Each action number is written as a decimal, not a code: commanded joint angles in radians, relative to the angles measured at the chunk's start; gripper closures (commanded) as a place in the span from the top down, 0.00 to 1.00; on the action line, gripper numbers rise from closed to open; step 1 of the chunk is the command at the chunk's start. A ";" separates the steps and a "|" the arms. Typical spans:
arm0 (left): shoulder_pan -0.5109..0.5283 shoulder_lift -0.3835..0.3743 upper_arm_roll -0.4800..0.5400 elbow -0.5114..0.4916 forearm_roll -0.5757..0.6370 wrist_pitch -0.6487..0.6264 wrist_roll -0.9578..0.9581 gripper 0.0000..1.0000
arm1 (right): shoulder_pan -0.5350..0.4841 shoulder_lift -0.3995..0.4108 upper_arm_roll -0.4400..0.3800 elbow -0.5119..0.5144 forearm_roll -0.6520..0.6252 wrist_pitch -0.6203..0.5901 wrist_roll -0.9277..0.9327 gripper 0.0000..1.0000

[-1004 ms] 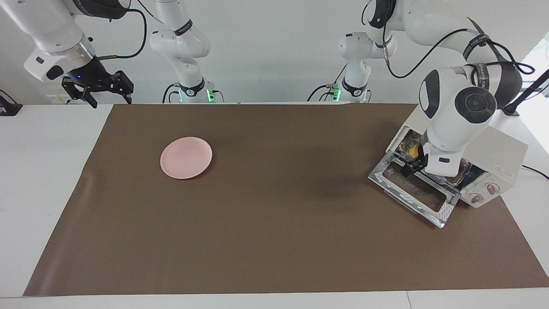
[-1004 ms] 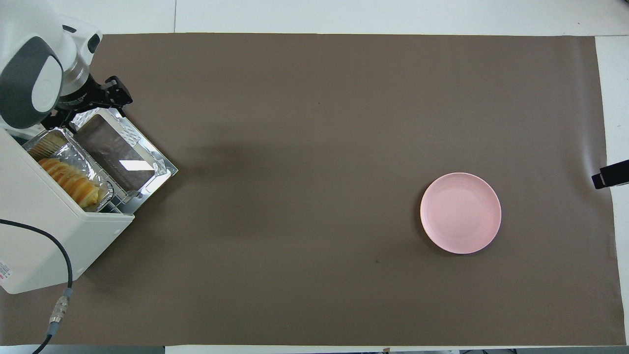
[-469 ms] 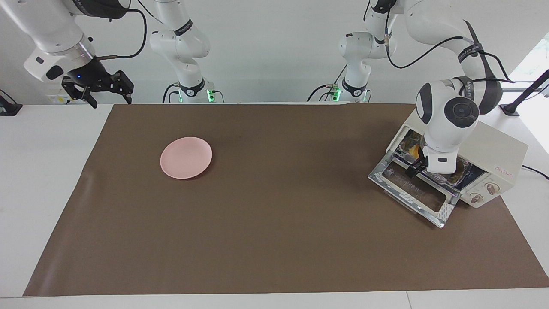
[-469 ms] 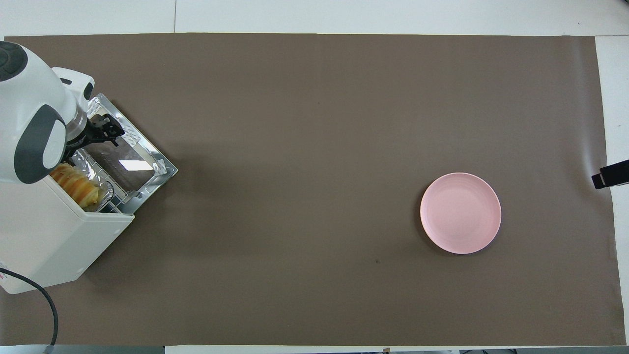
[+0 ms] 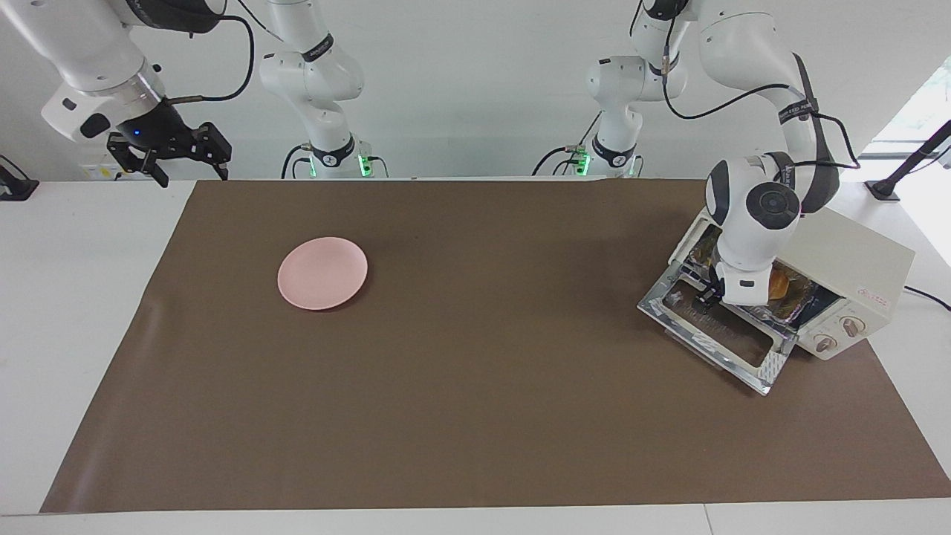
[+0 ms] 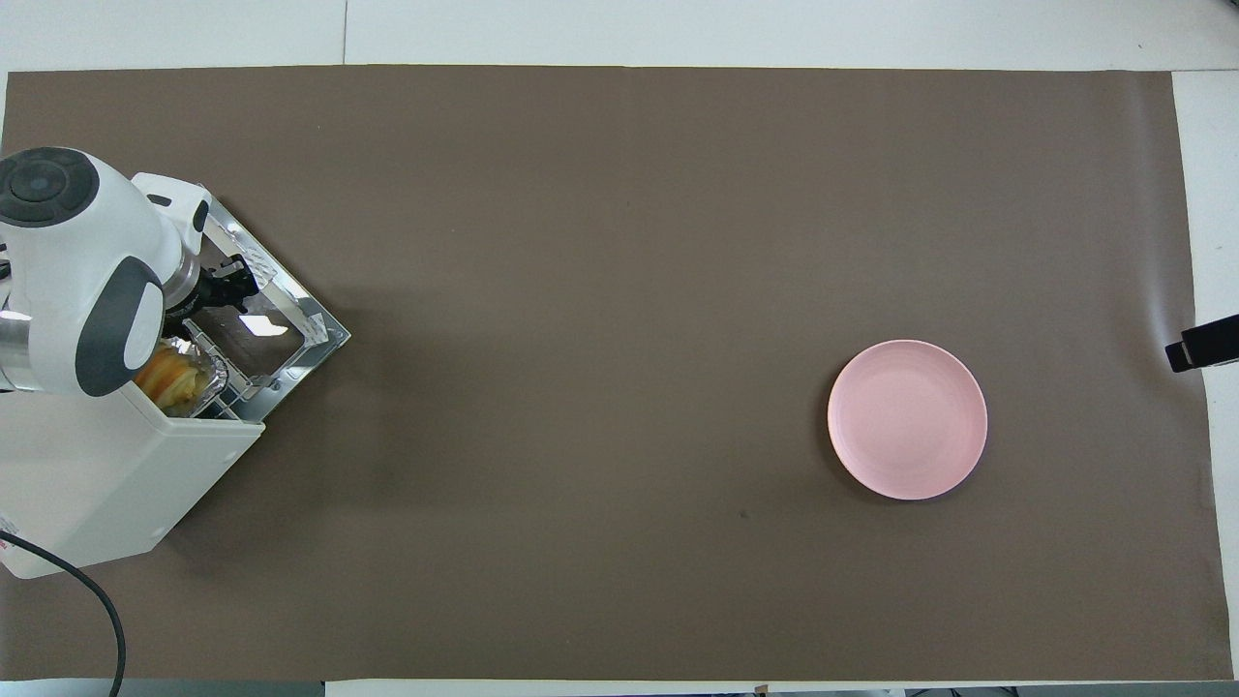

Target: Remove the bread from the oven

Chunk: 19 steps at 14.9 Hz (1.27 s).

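Facing view shows the left end effector (image 5: 704, 299) low over the oven's (image 5: 854, 275) dropped door, its opening impossible to tell, approaching the bread (image 6: 174, 376) lying in foil inside, while the right end effector (image 5: 169, 152) waits, spread wide.

- White table (image 5: 74, 297) (image 6: 678, 29), covered mostly by a brown rectangular mat (image 5: 483, 371) (image 6: 600, 242).
- Round pink plate (image 5: 322, 273) (image 6: 907, 419) on mat, toward right arm's end.
- Boxy cream-white toaster oven (image 5: 854, 275) (image 6: 97, 484) at left arm's end, glass door (image 5: 717, 327) (image 6: 266, 324) dropped open onto mat.

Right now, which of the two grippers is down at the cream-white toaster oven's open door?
The left gripper, low over the cream-white toaster oven's dropped door. The right gripper waits raised, off the brown mat.
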 commanded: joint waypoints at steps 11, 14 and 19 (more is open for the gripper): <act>-0.410 0.193 -0.022 0.512 -0.117 -0.179 0.019 0.00 | -0.007 -0.015 0.008 -0.012 -0.002 -0.008 0.012 1.00; -0.610 0.333 -0.020 0.610 -0.138 -0.141 0.010 0.00 | -0.007 -0.015 0.008 -0.010 -0.002 -0.008 0.010 1.00; -0.727 0.383 -0.015 0.609 -0.206 -0.110 0.005 0.00 | -0.007 -0.015 0.008 -0.012 -0.002 -0.008 0.010 1.00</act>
